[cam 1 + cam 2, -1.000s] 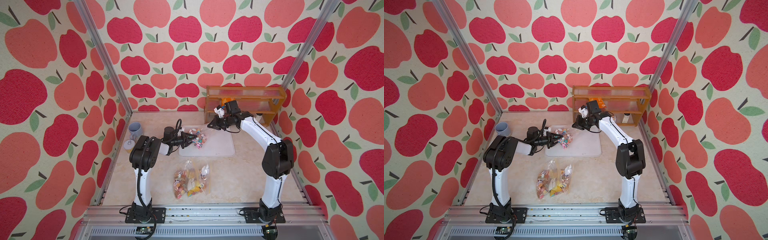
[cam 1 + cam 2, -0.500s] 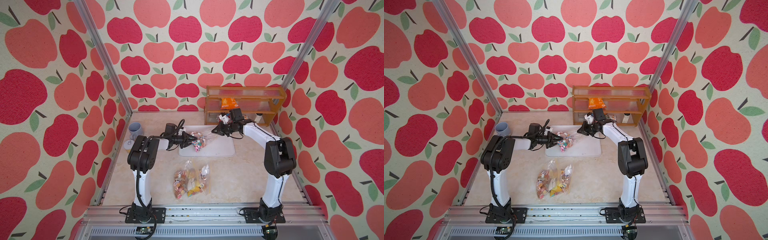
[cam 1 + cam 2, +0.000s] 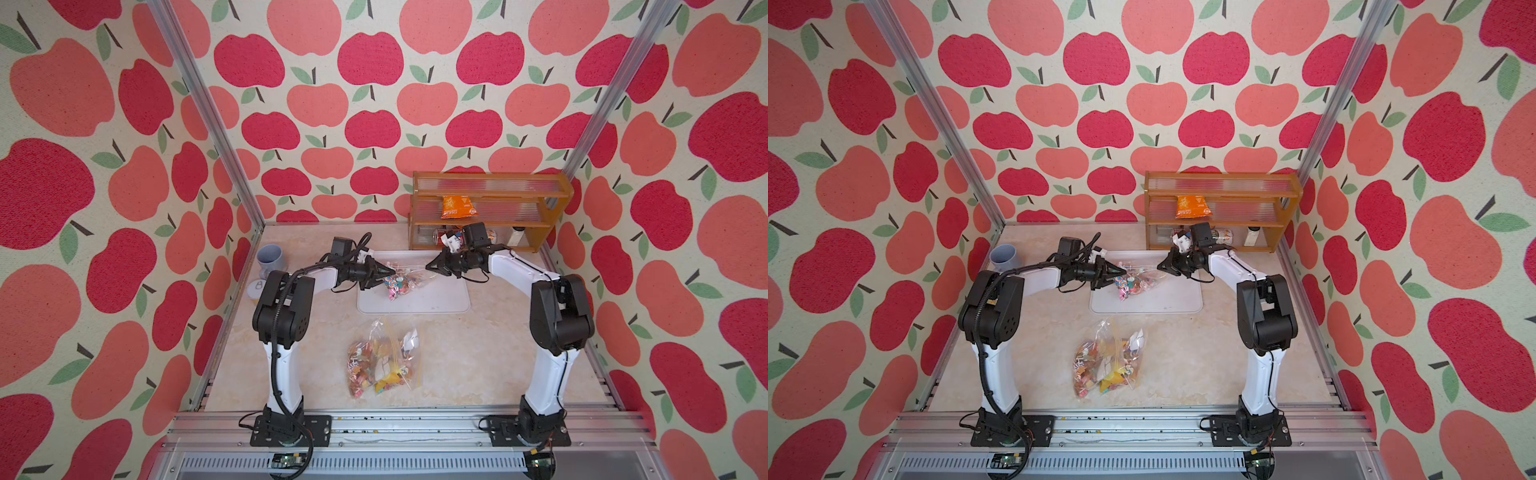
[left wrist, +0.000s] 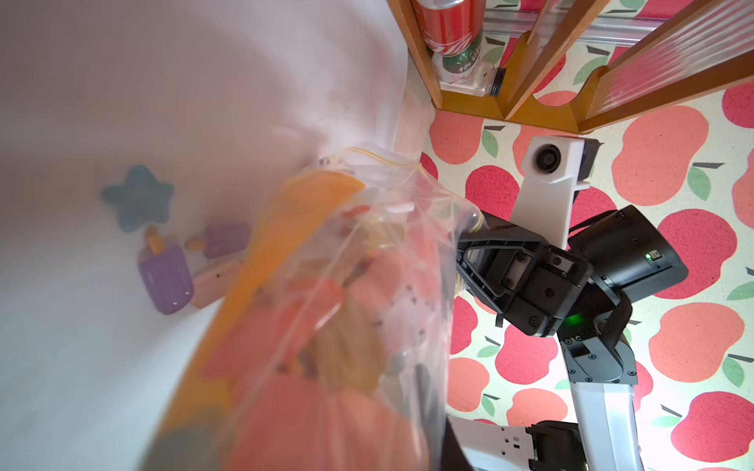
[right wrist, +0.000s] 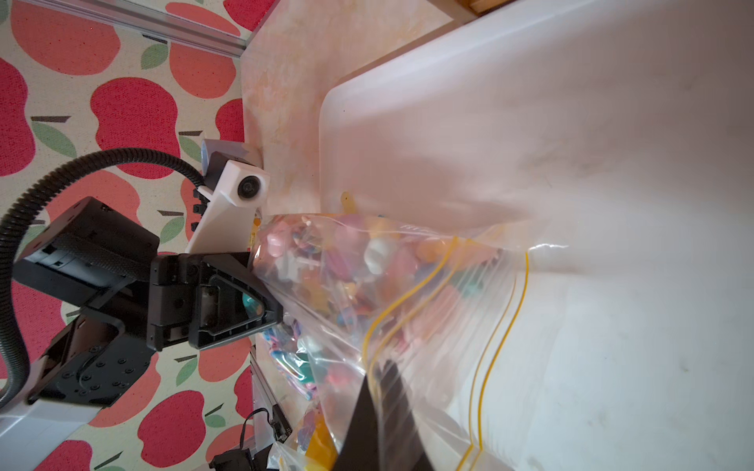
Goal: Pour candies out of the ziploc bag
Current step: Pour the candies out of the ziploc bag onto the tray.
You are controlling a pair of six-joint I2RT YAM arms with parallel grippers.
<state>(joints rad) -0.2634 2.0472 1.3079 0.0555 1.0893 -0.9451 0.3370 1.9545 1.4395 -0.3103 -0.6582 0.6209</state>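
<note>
So both arms have the clear ziploc bag with the yellow zip lines (image 3: 409, 281) strung between them right over the flat white plastic tray (image 3: 440, 297), presumably so whatever drops lands in there. The left gripper (image 3: 385, 273) is clamped narrow on the stuffed end. The right gripper (image 3: 431, 264) is pinched fully closed on the thin film by the zip. Most of the tiny multicoloured candies (image 5: 326, 265) sit inside the bag. In the left wrist view a blue star (image 4: 136, 195) and a purple popsicle-shaped piece (image 4: 165, 277) lie loose on the tray. My guess is the full end needs tipping higher. A second clear bag of sweets (image 3: 384, 361) lies untouched on the beige counter (image 3: 478, 353).
</note>
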